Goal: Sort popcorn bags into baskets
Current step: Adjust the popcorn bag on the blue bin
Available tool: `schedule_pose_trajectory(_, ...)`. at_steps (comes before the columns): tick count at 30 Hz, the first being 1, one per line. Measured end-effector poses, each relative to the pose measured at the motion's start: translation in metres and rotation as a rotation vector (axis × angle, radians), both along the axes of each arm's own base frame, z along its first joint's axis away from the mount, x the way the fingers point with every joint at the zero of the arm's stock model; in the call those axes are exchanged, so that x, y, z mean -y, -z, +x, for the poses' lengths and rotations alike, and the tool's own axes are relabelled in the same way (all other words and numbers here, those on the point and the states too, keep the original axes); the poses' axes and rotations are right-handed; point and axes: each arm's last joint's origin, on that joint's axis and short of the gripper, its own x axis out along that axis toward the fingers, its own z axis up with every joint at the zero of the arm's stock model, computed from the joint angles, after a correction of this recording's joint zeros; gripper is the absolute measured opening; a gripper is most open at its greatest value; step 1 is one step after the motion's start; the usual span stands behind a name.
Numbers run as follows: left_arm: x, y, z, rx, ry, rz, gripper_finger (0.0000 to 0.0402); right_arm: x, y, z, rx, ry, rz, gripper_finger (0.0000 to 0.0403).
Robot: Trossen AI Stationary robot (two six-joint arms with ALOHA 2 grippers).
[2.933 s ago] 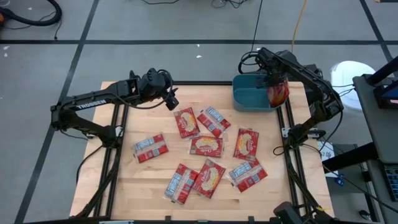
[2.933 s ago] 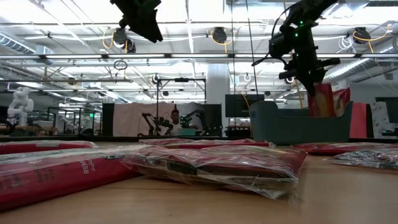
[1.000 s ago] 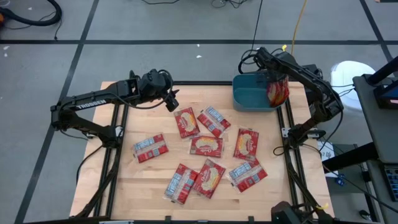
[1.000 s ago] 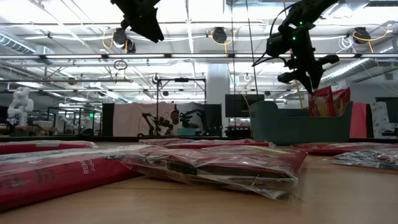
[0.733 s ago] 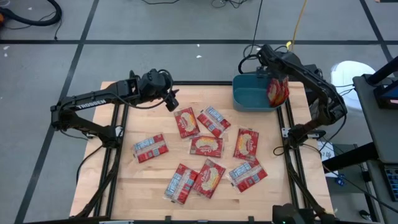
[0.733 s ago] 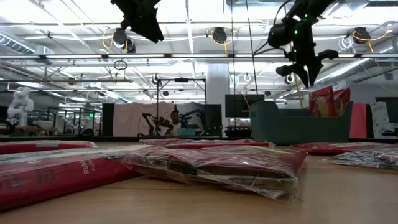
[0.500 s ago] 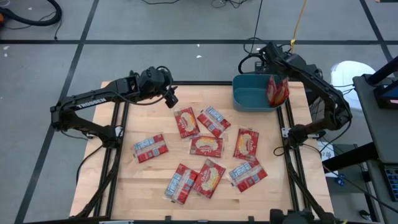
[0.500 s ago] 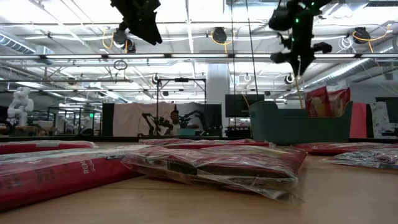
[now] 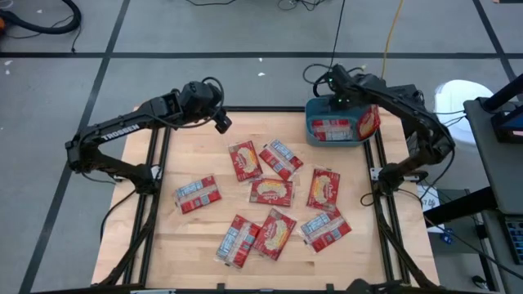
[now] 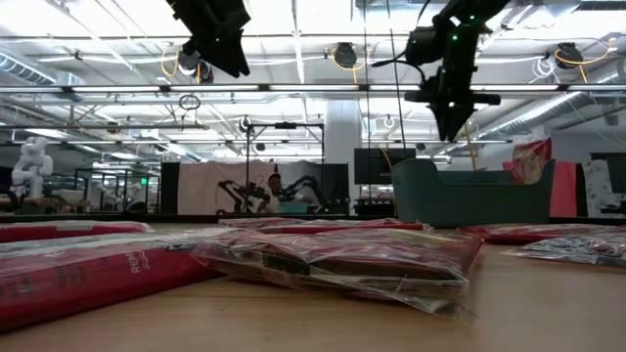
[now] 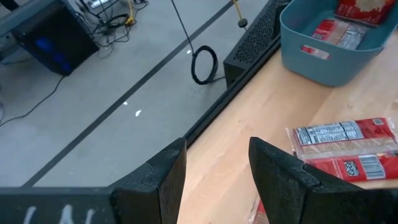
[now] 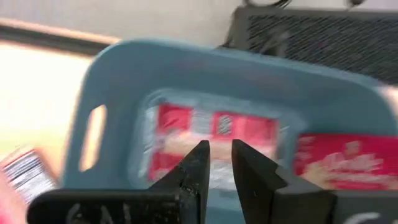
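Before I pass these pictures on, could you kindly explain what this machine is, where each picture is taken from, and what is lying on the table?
It is a robot with two dark arms at a wooden table; each ends in a two-finger gripper.

One camera looks straight down, one sits at table height, and one rides on each wrist.

Eight red popcorn bags lie flat on the table. A teal basket stands at its far right corner, with one bag lying flat inside and another bag leaning against its wall.

The right gripper hangs above the basket, jaws a narrow gap apart, holding nothing. The left gripper waits over the far left part of the table, jaws open and empty.
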Motion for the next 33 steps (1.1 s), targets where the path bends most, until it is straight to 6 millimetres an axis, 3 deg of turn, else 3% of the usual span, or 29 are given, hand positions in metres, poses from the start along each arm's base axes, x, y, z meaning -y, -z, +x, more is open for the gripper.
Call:
schedule_pose_trajectory(9,-0.001,0.003,-0.001,0.014,-0.027,-0.028,0.0179,-0.01,0.009,0.018,0.054,-0.042,0.092,0.0074)
schedule_pose_trajectory(16,0.0,0.024,-0.001,-0.006,-0.052,-0.098,0.0179,-0.006,0.022,0.022,0.06,-0.039,0.204,0.0121)
schedule_pose_trajectory(23,-0.001,0.043,0.0,-0.007,-0.075,-0.132,0.0179,0.009,0.048,0.03,-0.009,-0.045,0.254,0.0179)
schedule_pose_trajectory(33,0.0,0.043,0.001,0.035,-0.086,-0.174,0.0179,0.031,0.095,0.05,-0.046,-0.101,0.299,0.0237)
